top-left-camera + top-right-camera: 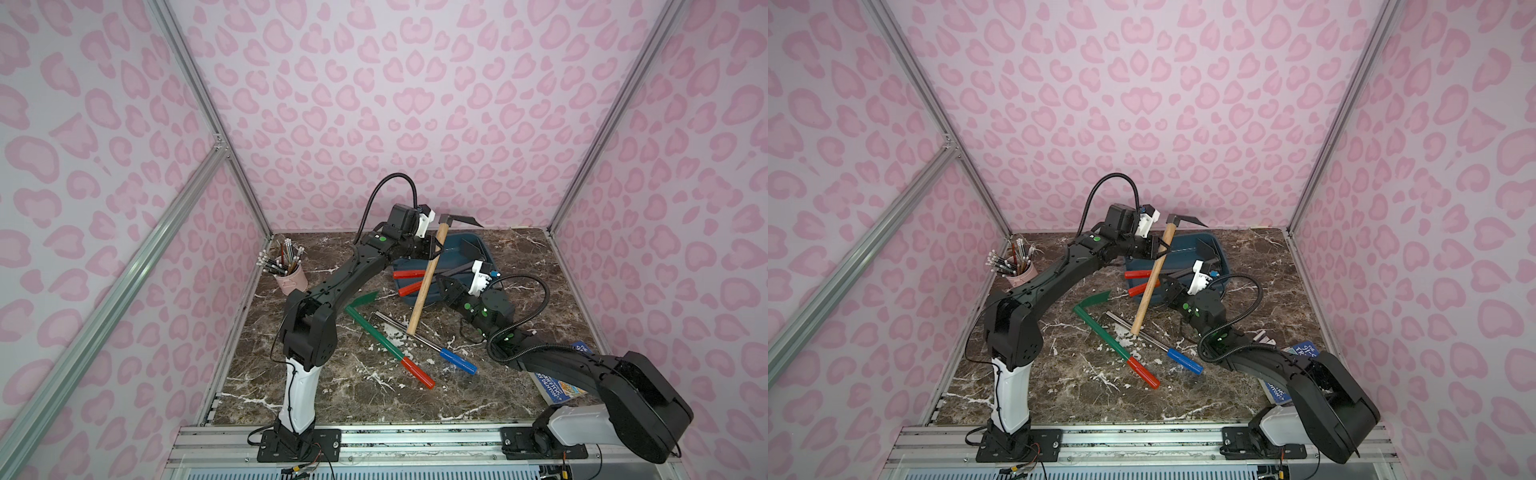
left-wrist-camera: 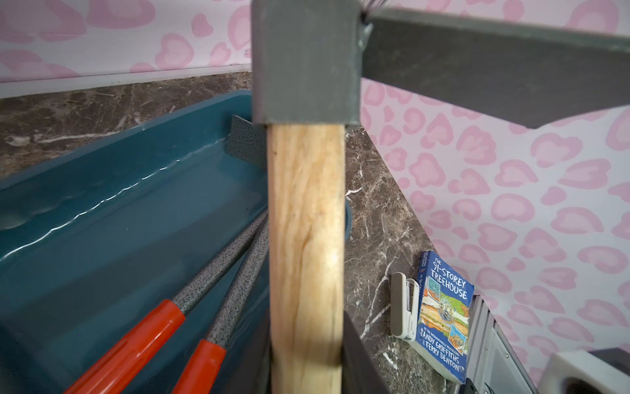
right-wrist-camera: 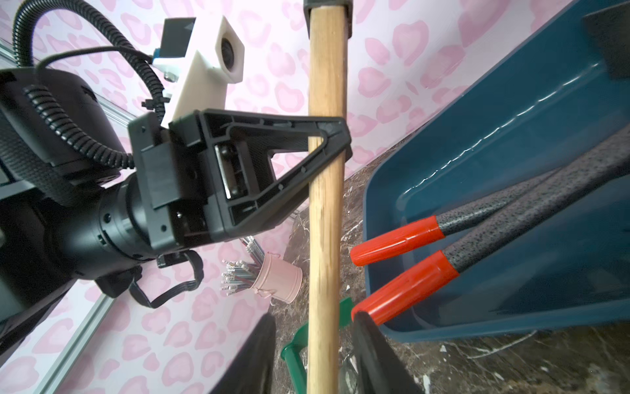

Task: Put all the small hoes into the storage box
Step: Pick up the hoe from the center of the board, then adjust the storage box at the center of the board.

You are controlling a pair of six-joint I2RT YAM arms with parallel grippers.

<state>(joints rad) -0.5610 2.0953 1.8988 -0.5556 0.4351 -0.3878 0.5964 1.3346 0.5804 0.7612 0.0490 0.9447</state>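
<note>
The left hand (image 1: 436, 246) is clamping the hoe (image 1: 428, 278) on the upper part of its wooden handle and holding it tilted. The dark metal head is sitting above the far rim of the box (image 1: 455, 240), and the lower end is reaching toward the near side over the tabletop (image 1: 332, 395). Whether that end is touching down is not showing. The right hand (image 1: 437, 285) is sitting lower on the same handle, its fingers (image 3: 371, 354) standing apart on either side of the wood with a gap showing on one side, so it is not gripping. The box is lying toward the far side and is holding two red-gripped tools (image 2: 136, 341), their grips sticking out over its near-left rim. A green tool (image 1: 374, 332) and a blue-gripped tool (image 1: 457, 359) are lying by the handle's lower end. A pink cup (image 1: 293, 279) of pencils is standing at the far left, and a book (image 1: 557, 386) is lying at the near right
</note>
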